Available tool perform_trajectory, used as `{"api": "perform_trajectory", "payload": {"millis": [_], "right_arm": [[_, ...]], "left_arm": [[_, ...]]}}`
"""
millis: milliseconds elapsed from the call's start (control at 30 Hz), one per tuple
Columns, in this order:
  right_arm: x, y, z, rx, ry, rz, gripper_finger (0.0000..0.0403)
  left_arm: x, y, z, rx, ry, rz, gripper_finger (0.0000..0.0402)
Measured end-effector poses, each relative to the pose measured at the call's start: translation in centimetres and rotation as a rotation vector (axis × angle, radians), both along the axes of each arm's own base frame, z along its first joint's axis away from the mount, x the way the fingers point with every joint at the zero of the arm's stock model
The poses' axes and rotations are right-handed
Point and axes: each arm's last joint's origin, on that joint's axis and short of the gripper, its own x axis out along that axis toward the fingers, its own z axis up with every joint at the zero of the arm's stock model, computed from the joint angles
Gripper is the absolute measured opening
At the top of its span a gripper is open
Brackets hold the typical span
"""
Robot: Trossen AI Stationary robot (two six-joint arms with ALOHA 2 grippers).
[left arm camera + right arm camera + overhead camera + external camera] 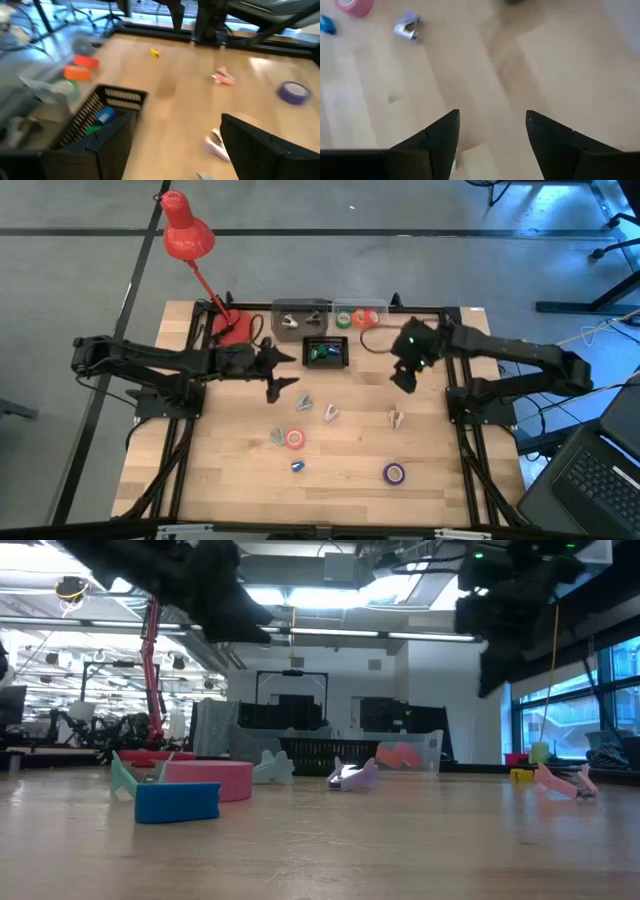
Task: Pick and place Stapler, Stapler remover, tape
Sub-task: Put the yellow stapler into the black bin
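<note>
My left gripper (pixel 283 375) hovers open above the table, just left of the black basket (pixel 343 363); both of its fingers (pixel 255 150) show in the left wrist view. My right gripper (pixel 405 378) hangs open over bare wood, right of the basket, with nothing between its fingers (pixel 492 130). A red-pink tape roll (pixel 294 439) and a purple one (pixel 394 473) lie flat on the table. A small blue stapler (pixel 297 467) lies near the front. Small claw-like stapler removers (pixel 331 413) are scattered mid-table, one of them pink (pixel 396 418).
The black basket (pixel 120 95) holds green and blue items. Behind it stand two clear containers, one with stapler removers (pixel 300 318) and one with tape rolls (pixel 358 318). A red desk lamp (pixel 188 235) stands at the far left corner. A small yellow piece (pixel 155 53) lies near the right edge.
</note>
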Motion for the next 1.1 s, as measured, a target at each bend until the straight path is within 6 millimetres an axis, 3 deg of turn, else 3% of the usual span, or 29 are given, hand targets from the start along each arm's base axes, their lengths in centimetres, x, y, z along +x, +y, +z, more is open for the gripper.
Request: {"api": "perform_trajectory", "payload": {"millis": [133,267,400,567,700,1100], "right_arm": [[-1.1,1.7,-1.3,0.014,-0.015,-0.005,0.0229],[-1.7,1.7,-1.7,-0.151,0.05,-0.065,0.0229],[-1.8,0.6,-1.5,-0.213,0.088,-0.193,0.0229],[-2.2,-1.6,-1.8,-0.218,0.124,-0.6,0.0229],[-2.3,-3.3,-2.6,-0.15,0.142,-0.763,0.0229],[-1.9,-7.0,-8.5,0.032,0.447,-1.008,0.0229]], "left_arm": [[-1.0,-1.0,-0.7,-0.035,-0.004,-0.029,0.0283],[-1.3,-1.4,-1.2,-0.061,0.009,-0.034,0.0283],[-1.2,-1.3,-1.1,-0.072,-0.008,-0.02,0.0283],[-1.0,-1.2,-0.5,-0.059,-0.078,0.013,0.0283],[-0.8,-1.1,0.2,-0.032,-0.145,0.03,0.0283],[-0.7,-1.1,0.8,-0.025,-0.205,0.026,0.0283]]}}
